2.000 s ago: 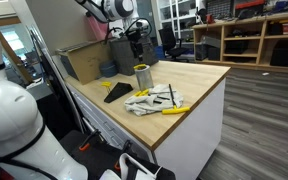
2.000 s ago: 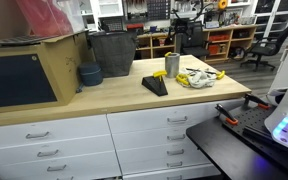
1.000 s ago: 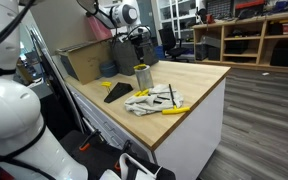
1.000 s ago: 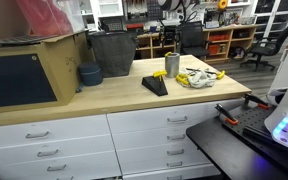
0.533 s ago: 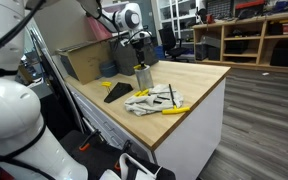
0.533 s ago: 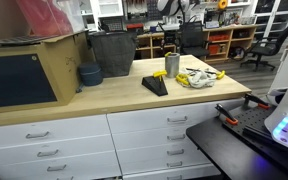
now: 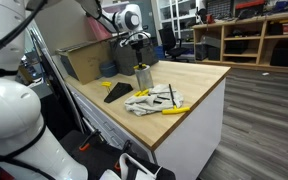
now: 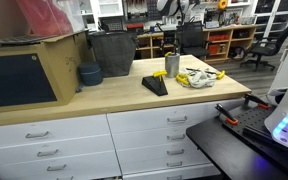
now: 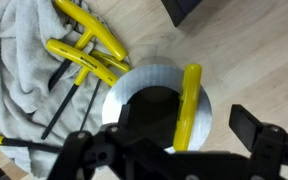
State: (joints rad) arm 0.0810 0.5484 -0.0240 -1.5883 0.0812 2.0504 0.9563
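The hand [image 7: 138,55] hangs open right above a silver metal cylinder cup [image 7: 142,77]. In the wrist view its dark fingers [image 9: 262,135] stand wide apart, one to each side of the cup's rim, gripping nothing. The cup stands upright on the light wooden table [image 7: 206,76], and a yellow-handled tool [image 9: 191,104] leans inside it against the rim. Just beside the cup lies a crumpled grey cloth [image 9: 22,62] with several yellow T-handled hex keys [image 9: 92,48] on it. A black wedge-shaped block [image 8: 155,86] sits near the cup on the side away from the cloth, apart from both.
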